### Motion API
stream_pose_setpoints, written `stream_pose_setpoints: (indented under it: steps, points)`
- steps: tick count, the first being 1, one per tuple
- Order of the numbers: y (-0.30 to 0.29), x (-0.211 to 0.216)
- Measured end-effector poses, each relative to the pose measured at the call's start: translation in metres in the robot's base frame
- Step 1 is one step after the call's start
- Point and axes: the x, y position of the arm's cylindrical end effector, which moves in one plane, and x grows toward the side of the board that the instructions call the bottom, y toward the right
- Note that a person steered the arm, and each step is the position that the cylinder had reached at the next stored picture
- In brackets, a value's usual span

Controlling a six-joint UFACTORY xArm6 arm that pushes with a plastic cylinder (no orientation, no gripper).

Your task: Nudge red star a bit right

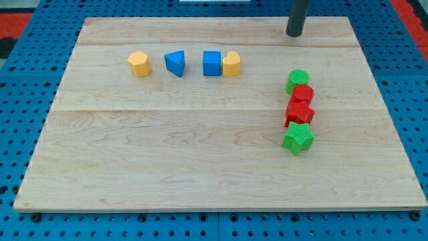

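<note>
Eight blocks out, red star not yet touched

Eight blocks sit on the worktop [200, 167]. Your tip [295, 34] stands at the view's top, right of centre, well apart from all of them. No pincer on this rig, only the bare rod, so nothing is held.

Red star [299, 112] lies in a tight column at the view's right: green round block [297, 81] on top, red round block [302, 94] under it, then the star, then green star [297, 138] at the bottom. Each appears to touch its neighbour.

Step in hand, as you can judge it: approach only. The tip is above the column, not on the star's left side.

Next move calls for bringing your tip down the view on the column's left, clear of the green and red round blocks, then a short push rightward at the star's mid-height. Risk: the neighbours may drag along.

Star's points are too small to read for heading; it looks roughly as wide as tall, no clear long axis.

Far group at the view's upper left: yellow block [139, 64], blue triangle [175, 63], blue cube [212, 63], second yellow block [231, 64].
</note>
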Motion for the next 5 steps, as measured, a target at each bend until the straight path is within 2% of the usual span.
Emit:
stream_pose_setpoints:
  steps: [3,5]
  points:
    - [-0.067,0.091]
    - [-0.074,0.103]
